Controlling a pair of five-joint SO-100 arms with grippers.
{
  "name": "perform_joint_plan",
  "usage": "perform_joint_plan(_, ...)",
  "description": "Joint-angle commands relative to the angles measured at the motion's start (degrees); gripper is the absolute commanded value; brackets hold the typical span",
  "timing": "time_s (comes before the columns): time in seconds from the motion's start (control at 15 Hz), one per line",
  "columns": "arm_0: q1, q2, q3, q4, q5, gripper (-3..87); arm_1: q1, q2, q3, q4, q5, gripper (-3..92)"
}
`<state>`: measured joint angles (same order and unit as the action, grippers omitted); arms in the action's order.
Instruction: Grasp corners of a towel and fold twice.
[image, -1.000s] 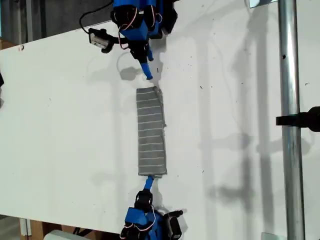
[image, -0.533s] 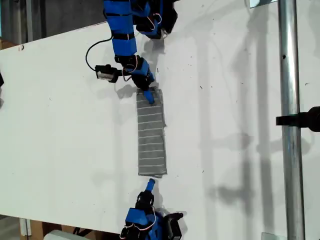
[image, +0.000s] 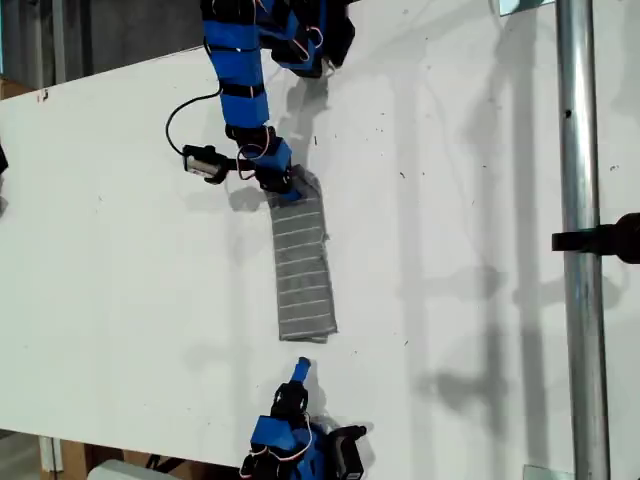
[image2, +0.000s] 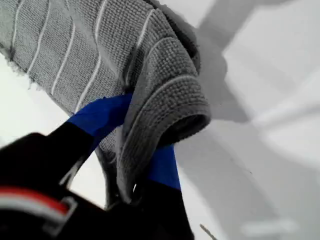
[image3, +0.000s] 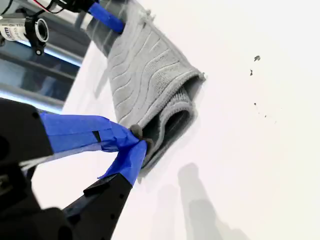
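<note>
Since the first gripper (image2: 135, 165) has its fingers clenched on the far end of the towel (image: 303, 265), it should probably lift only slightly and carry that end evenly toward the near end, so the layers stay stacked. The second gripper (image3: 135, 145), fingers pressed together and gripping nothing, waits just beside the near end. Grey with pale stripes, the towel lies as a narrow folded strip mid-desk (image: 120, 250).

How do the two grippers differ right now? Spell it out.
My first gripper grips the towel's end at the exterior view's top; my second gripper is shut on nothing, just clear of the other end. The first arm is stretched out; the second arm is tucked back. Both have blue fingers.
</note>
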<state>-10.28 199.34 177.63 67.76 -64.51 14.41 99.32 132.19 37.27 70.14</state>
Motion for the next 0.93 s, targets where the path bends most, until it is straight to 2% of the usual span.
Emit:
perform_joint_plan(0.0,-1.1,0.2,0.4,0.3,0.0,-2.3,-1.5,18.8,-1.7,21.6,-1.0,-0.2)
perform_joint_plan(0.13,-1.2,0.2,0.4,0.2,0.1,-2.3,-5.4,38.1,0.2,44.5,4.3,-0.2)
perform_joint_plan(0.27,-1.4,0.2,0.4,0.2,0.2,-2.2,-11.7,51.7,5.3,57.4,14.0,-0.2)
perform_joint_plan(0.33,-1.4,0.2,0.4,0.1,0.2,-2.2,-13.6,53.2,8.5,55.7,16.3,-0.2)
perform_joint_plan(0.4,-1.5,0.2,0.4,0.1,0.1,-2.1,-13.9,50.5,8.1,50.3,15.2,-0.2)
perform_joint_plan(0.53,-1.4,0.2,0.4,0.2,0.0,-1.9,-12.3,42.9,1.7,32.0,6.0,-0.2)
perform_joint_plan(0.6,-1.4,0.2,0.4,0.3,0.0,-1.8,-11.3,35.5,-4.0,26.5,2.3,-0.2)
perform_joint_plan(0.87,-1.6,0.2,0.4,0.3,-0.1,-1.5,-11.6,2.2,-26.9,13.2,-2.9,-0.2)
